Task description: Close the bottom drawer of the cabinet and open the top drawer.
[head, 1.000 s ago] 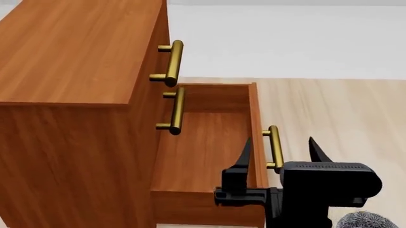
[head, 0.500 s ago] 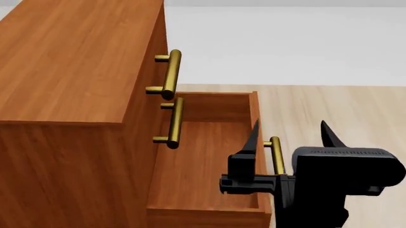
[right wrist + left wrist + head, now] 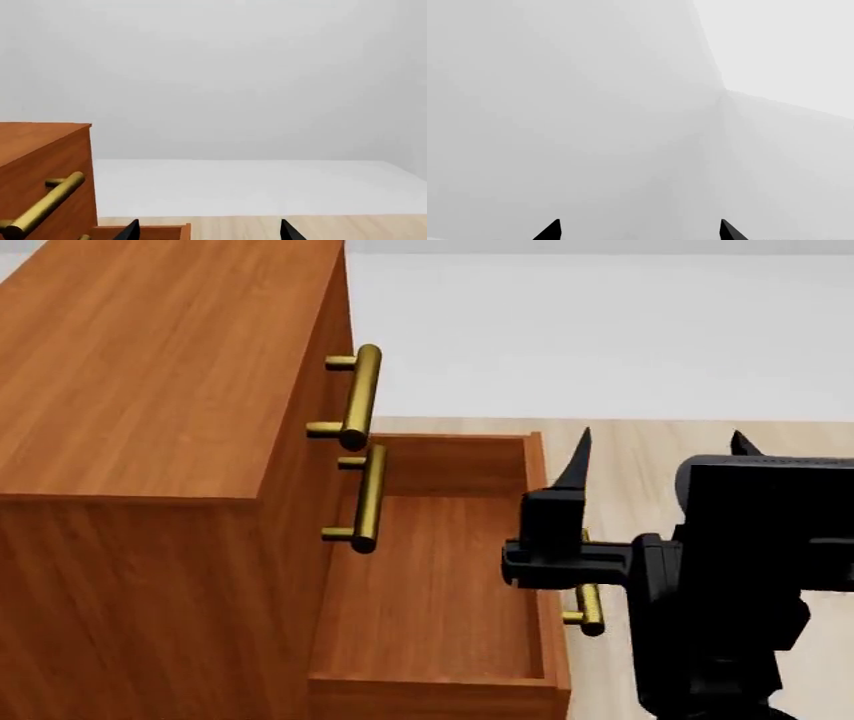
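Spread-fingered and holding nothing, the right hand (image 3: 657, 455) hovers high above the brass handle (image 3: 583, 610) of the bottom drawer (image 3: 441, 570), which juts fully out of the cabinet (image 3: 160, 420) below the closed top drawer (image 3: 350, 390); the left hand (image 3: 639, 231) also gapes.

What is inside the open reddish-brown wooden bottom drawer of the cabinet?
The open reddish-brown wooden bottom drawer shows only its bare wood floor; nothing lies on the visible part. The black right gripper covers its front right corner, and the cabinet hides the back part.
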`<state>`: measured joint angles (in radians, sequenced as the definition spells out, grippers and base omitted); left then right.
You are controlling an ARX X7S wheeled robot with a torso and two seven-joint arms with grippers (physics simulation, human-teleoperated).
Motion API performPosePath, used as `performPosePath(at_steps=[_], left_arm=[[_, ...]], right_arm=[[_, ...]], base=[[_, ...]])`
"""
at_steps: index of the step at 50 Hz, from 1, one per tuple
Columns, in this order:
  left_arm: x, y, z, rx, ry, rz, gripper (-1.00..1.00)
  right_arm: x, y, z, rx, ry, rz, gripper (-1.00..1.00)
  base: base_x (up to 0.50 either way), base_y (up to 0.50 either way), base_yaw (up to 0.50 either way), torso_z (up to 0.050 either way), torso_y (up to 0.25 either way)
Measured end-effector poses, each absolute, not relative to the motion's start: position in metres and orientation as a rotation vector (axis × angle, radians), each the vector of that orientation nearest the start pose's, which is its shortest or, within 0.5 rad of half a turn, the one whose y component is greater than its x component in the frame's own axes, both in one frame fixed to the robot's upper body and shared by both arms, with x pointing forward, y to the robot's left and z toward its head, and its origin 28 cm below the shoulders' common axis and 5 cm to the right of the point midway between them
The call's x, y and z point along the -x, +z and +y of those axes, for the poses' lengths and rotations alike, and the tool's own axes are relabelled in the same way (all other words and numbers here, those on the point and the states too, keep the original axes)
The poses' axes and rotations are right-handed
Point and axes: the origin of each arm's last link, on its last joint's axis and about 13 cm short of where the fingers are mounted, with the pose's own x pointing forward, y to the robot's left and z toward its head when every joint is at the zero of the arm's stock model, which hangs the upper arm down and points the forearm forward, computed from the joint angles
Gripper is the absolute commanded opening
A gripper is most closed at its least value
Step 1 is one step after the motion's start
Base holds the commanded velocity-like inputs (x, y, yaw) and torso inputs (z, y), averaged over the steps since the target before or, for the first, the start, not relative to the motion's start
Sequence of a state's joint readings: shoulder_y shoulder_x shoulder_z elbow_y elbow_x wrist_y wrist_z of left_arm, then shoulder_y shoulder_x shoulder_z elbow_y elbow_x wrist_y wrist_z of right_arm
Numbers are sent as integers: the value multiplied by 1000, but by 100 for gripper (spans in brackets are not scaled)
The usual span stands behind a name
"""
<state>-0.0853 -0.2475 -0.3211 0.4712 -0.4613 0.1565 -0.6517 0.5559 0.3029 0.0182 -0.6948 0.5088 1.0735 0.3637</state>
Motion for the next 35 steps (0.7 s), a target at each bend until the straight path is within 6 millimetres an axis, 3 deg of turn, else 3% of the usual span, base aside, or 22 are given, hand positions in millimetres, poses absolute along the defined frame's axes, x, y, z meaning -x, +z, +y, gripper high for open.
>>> performPosePath(at_steps=[12,35], left_arm=[[-204,161,300,368,759,-715,100],[-205,161,300,350,767,-698,100]], right_arm=[[-252,229,-134,32,-90,-86,100],[-264,226,-145,-5,-132,-18,100]], base=[[0,0,0,0,-7],[0,0,0,0,-202]])
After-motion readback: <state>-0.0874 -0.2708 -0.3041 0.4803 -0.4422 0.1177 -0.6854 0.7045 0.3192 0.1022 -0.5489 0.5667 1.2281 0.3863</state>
